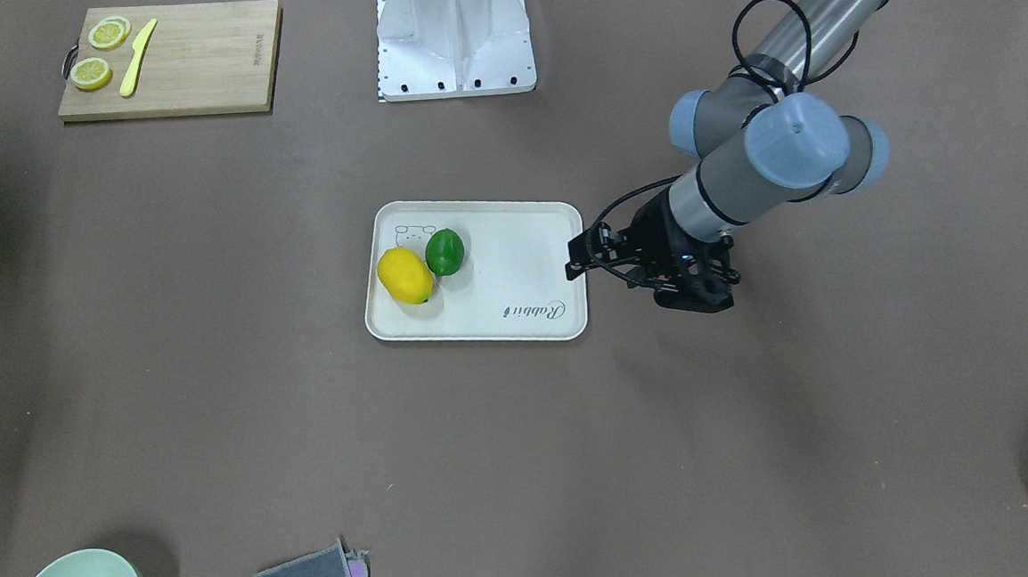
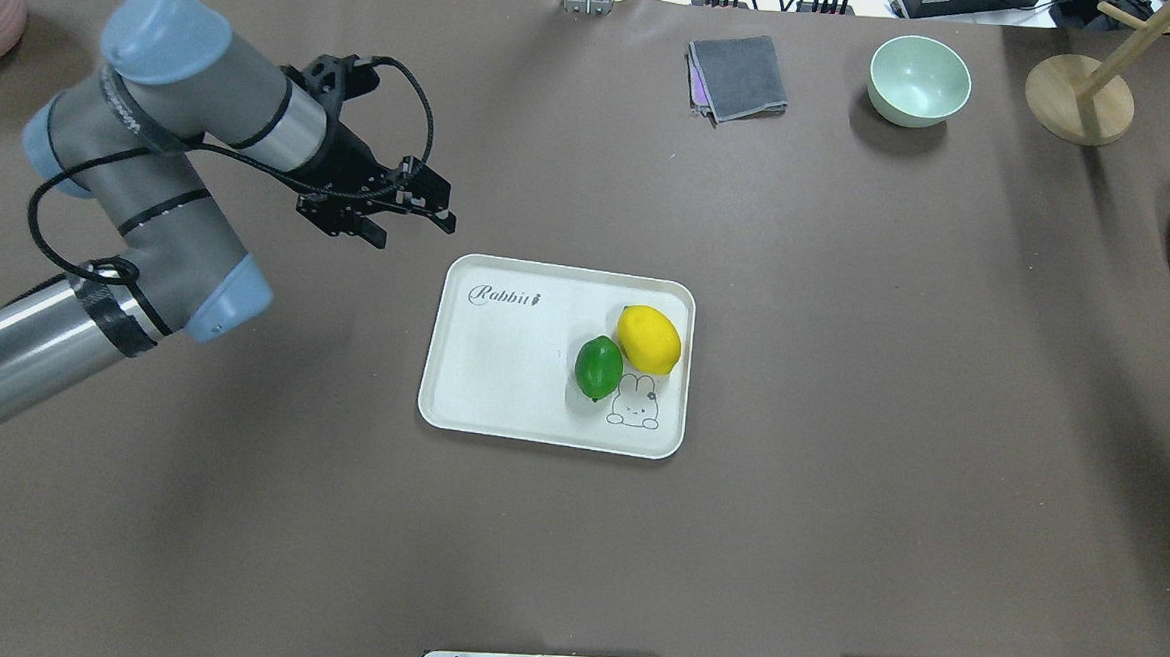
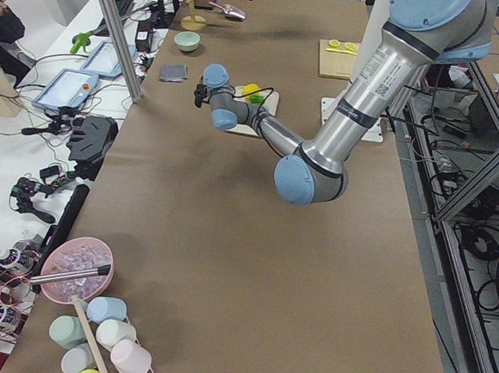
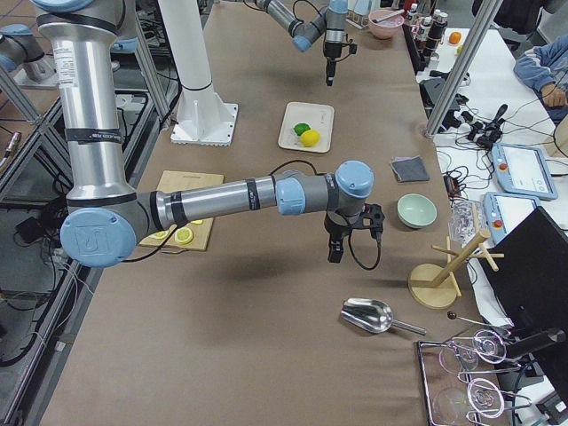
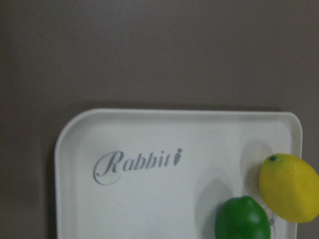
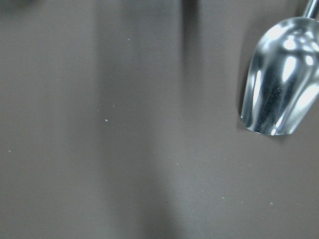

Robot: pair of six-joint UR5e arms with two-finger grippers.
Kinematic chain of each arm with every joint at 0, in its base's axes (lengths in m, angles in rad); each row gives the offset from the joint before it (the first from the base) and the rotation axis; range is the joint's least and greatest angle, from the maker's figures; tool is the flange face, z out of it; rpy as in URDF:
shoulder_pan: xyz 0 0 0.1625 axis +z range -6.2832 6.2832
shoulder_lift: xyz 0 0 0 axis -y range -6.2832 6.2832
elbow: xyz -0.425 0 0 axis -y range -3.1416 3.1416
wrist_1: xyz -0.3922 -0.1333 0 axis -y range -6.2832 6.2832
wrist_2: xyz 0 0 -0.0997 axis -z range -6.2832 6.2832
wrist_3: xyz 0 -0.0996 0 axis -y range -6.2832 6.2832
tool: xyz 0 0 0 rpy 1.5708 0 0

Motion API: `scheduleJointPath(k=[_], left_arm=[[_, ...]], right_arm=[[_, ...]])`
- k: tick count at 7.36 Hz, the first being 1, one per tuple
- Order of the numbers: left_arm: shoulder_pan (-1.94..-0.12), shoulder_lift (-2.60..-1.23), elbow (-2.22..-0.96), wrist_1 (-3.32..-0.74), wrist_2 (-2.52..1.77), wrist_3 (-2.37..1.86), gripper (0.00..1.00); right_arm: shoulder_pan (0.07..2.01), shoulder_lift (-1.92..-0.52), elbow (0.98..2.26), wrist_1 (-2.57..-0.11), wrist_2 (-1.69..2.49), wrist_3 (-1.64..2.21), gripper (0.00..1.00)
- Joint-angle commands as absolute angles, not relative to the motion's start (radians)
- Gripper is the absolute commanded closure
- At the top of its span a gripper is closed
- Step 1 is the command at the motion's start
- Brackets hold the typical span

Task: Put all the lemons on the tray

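Resting inside the tray (image 2: 503,364): yellow lemon (image 2: 650,339) and green lemon (image 2: 598,367), both at the end toward the robot's right.
Yellow lemon: close to the tray's right rim, long axis slanted in the overhead view.
Green lemon: just beside the yellow one, seemingly touching it, next to the rabbit drawing (image 2: 635,407).
Left end effector (image 2: 365,235): above bare surface (image 2: 840,432), just off the tray corner carrying the "Rabbit" script (image 2: 507,296); nothing held; fingers spread open.
Direction from left end effector: both lemons toward the robot's right and somewhat back toward the base, across nearly the whole length of the tray.
Right end effector (image 4: 335,253): well apart from the tray, over bare surface near a metal scoop (image 4: 368,312); fingers spread open.
Nearer arm: the left one, clearly.
Judgement of step: placing finished by the look of it; only a withdrawal remaining, with no need to pass over the fruit.
Risk: round fruit able to roll if the tray gets knocked at that near corner.
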State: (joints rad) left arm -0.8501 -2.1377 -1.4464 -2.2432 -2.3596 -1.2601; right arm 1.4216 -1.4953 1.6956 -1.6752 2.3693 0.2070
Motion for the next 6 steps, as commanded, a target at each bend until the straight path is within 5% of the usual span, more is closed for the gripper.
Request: scheduleJointPath(k=[1,6], left_arm=[[-0.951,-2.064,-1.566,-2.095,-2.356,-1.168,0.02],[-1.212,-1.872,-2.029,-1.236,-2.133,-0.47,0.02]], right_arm=[[1.463,-1.505,1.69,-1.766,2.359,0.153,0.01],[1.494,-1.555,1.641,-1.625,2.344,0.098,0.0]])
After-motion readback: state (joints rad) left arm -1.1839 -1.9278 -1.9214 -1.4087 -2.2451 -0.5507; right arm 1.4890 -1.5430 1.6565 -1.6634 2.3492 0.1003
